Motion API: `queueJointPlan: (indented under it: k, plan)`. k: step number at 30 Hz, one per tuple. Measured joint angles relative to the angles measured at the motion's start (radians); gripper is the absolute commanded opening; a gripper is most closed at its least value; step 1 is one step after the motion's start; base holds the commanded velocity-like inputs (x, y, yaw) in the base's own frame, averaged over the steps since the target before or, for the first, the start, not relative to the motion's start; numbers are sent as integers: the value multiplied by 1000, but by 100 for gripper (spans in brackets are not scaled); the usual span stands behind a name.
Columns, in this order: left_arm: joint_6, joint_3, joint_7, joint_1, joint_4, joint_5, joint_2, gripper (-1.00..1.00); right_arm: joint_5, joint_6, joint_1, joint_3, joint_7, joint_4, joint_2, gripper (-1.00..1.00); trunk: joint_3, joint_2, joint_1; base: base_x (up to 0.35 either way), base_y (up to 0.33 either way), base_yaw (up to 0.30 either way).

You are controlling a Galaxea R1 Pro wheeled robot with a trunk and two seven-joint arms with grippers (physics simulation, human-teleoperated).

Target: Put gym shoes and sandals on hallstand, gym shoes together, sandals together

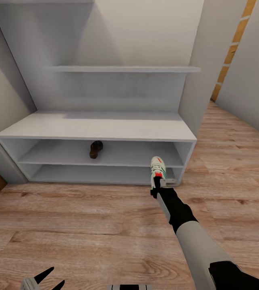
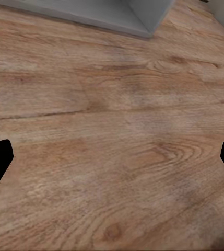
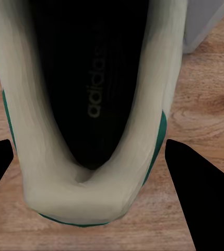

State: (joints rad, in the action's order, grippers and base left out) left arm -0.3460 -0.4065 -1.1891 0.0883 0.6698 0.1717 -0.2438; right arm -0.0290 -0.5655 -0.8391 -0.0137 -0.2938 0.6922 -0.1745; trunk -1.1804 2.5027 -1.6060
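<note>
I have one sandal (image 1: 96, 149) shelved on the hallstand (image 1: 101, 129), my right tool (image 1: 158, 182) clamping a gym shoe (image 1: 158, 166) just ahead, left tool (image 1: 44, 280) spread wide, pairs unfinished.

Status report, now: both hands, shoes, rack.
Right hand grips gym shoe by its heel, at hallstand front. Left hand open, empty. One sandal on upper shelf. Path clear.

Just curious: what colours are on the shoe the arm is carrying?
The shoe is white with green stripes and a red patch, clearest in the head view.
</note>
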Motion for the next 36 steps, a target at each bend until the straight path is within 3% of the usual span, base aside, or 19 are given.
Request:
queueJointPlan:
  k: [17, 36]
  plan:
    - [0, 0, -2, 0, 0, 0, 0, 100, 0, -1, 0, 0, -2, 2, 0, -100, -1, 0, 1, 282, -7, 3]
    - [-1, -2, -2, 0, 0, 0, 0, 100, -1, -2, 0, 0, -2, 6, 0, -100, -1, 0, 0, 244, -122, 0]
